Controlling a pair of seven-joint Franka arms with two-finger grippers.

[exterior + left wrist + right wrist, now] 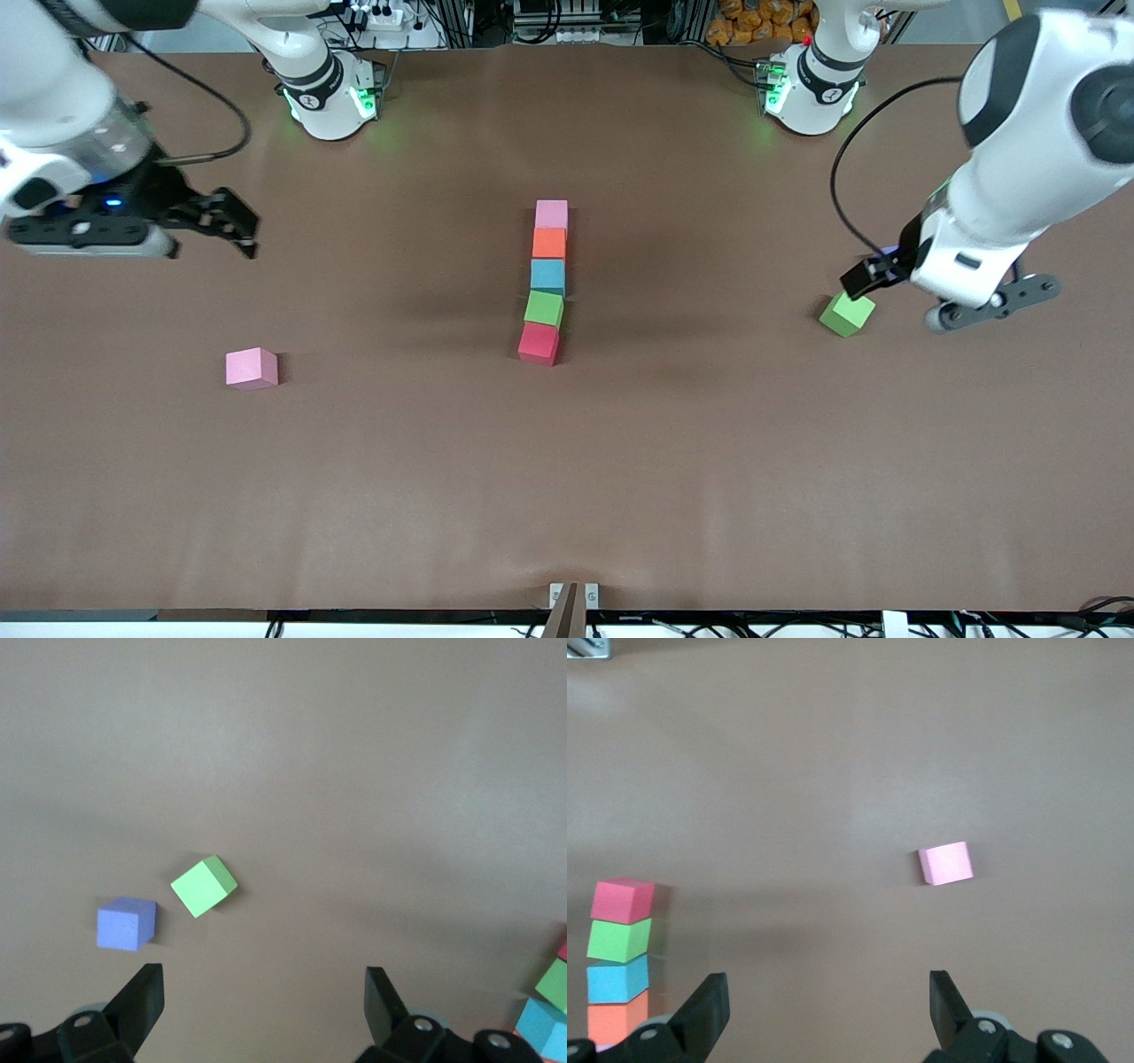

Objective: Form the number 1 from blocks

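Five blocks [547, 282] lined up mid-tabletop [567, 496]; left gripper [264, 1001] and right gripper [828, 1001] both open, holding nothing, above the tabletop.

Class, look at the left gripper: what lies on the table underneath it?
Under the open left gripper lie a loose green block and a purple cube beside it. In the front view the arm covers almost all of the purple cube.
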